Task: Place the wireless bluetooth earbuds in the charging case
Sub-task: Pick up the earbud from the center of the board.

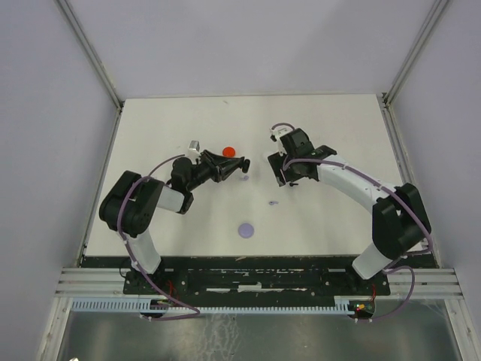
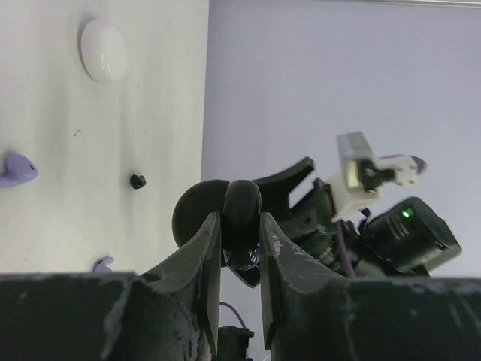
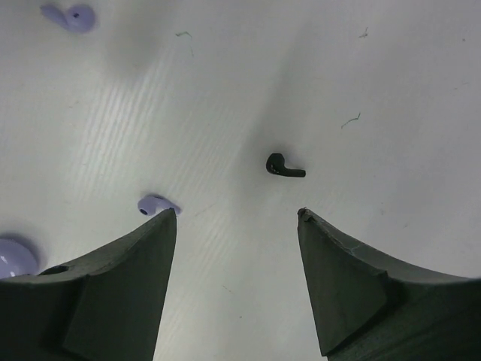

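Note:
My left gripper (image 1: 234, 167) is shut on an open black charging case (image 2: 242, 197) and holds it above the table, its lid to the left of the fingers. My right gripper (image 3: 237, 212) is open and empty, low over the table (image 1: 338, 128). A black earbud (image 3: 284, 166) lies just ahead of its fingertips, nearer the right one; it also shows in the left wrist view (image 2: 137, 180). One lavender earbud (image 3: 154, 203) lies at the left fingertip, another (image 3: 71, 15) farther off. Both show in the left wrist view (image 2: 15, 169) (image 2: 103, 263).
A red disc (image 1: 229, 151) lies just behind my left gripper. A lavender disc (image 1: 246, 230) lies in the near middle of the table. A white oval case (image 2: 103, 49) lies farther out. My right arm (image 2: 376, 218) faces my left gripper closely.

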